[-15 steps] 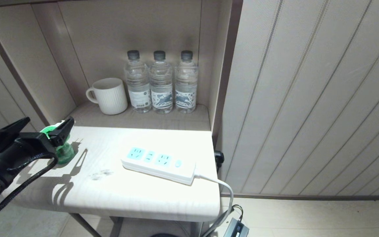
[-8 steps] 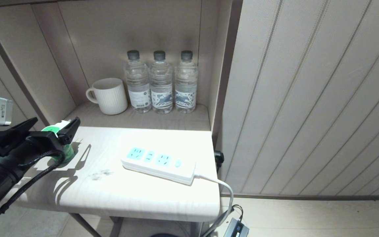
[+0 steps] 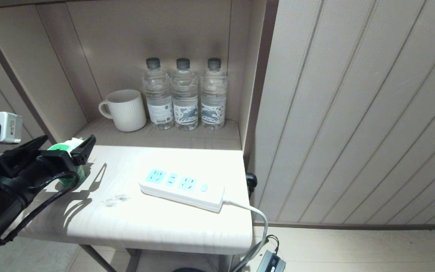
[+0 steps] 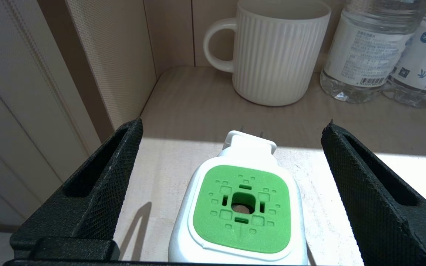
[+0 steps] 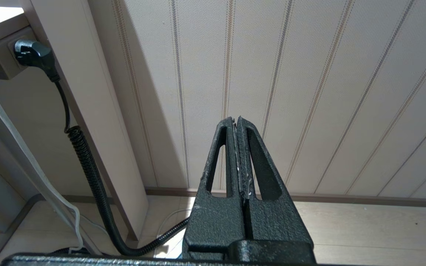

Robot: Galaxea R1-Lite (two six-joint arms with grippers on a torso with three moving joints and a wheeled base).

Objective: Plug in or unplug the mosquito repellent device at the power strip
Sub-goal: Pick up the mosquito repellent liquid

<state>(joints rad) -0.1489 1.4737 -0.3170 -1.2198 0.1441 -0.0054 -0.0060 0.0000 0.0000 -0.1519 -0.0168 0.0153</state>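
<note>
Now | left gripper (image 4: 235, 125) spread wide around mosquito repellent device (image 4: 240, 207) | right gripper (image 5: 236, 127) closed, empty | labels unreadable

Over the last second the left gripper (image 3: 60, 147) advanced from the table's left edge toward the shelf, up and to the right in the head view, until its spread fingers (image 4: 98, 184) stood on either side of the mosquito repellent device (image 3: 66, 149). More of the arm and its white wrist camera (image 3: 4, 126) came into the head view, and the gripper's shadow slid along the tabletop (image 3: 157, 223)
</note>
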